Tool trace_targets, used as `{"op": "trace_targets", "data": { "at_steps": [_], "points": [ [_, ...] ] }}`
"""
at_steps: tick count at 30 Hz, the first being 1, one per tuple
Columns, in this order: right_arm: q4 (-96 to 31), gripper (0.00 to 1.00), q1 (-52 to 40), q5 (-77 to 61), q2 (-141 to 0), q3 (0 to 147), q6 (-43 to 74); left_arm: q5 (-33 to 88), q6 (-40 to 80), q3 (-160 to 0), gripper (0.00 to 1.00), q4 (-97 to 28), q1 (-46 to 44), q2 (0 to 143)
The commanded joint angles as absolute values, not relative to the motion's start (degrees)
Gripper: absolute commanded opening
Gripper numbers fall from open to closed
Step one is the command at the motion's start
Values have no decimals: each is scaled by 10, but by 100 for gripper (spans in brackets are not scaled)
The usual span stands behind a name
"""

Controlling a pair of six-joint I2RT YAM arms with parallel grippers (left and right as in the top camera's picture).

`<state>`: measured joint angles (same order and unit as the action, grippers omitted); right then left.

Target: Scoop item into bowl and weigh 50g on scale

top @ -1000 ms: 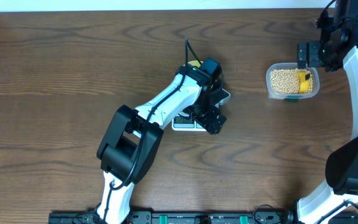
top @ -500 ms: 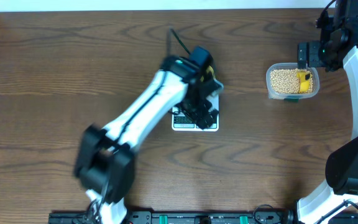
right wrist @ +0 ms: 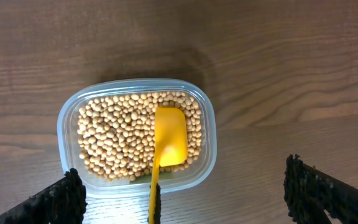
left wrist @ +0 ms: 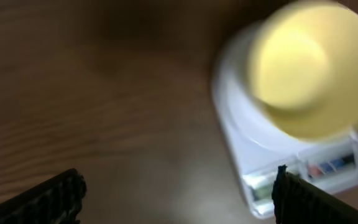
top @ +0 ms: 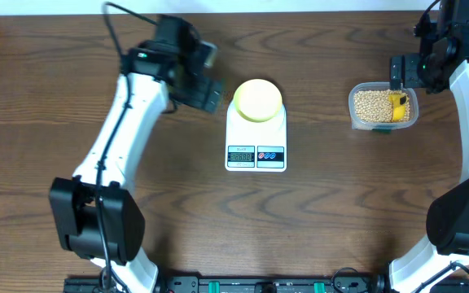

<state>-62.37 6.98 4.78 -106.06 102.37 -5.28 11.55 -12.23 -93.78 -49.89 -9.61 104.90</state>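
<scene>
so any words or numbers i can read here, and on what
No text is readable.
On the white rounded-rectangular digital scale, the small grey display: dark digits, too small overhead, blurred in the left wrist view.
On the clear rectangular plastic tub, yellow long-handled scoop and small round pale yellow bowl: no markings visible.

bowl [top: 258,100]: 1 | scale [top: 256,140]: 1 | clear tub [right wrist: 209,140]: 1 | yellow scoop [right wrist: 169,140]: 1 | beans [right wrist: 110,137]: many, not countable | robot arms [top: 124,130]: 2
</scene>
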Motion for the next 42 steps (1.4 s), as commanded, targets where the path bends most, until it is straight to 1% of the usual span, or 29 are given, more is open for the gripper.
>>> {"op": "trace_targets", "data": {
  "at_steps": [1,10,19,29,35,38,42],
  "points": [
    [-625,99,67,52,-1058,1030,-52,106,-117,-936,98,-476,-53,1063],
    [-625,99,67,52,-1058,1030,-52,106,-117,-936,98,-372,41,1112],
    [-625,99,67,52,-1058,1030,-52,106,-117,-936,98,-346,90,1131],
    [-625,99,67,52,-1058,1030,-52,107,-117,-936,98,-358,106,1131],
    [-625,99,67,52,-1058,1030,-52,120,-107,-936,98,-412,105,1123],
    [-626,99,67,52,-1058,1030,-52,130,-93,-936,98,-435,105,1089],
    [-626,99,67,52,-1058,1030,-52,205,-79,-936,97,-455,104,1008]
  ]
}}
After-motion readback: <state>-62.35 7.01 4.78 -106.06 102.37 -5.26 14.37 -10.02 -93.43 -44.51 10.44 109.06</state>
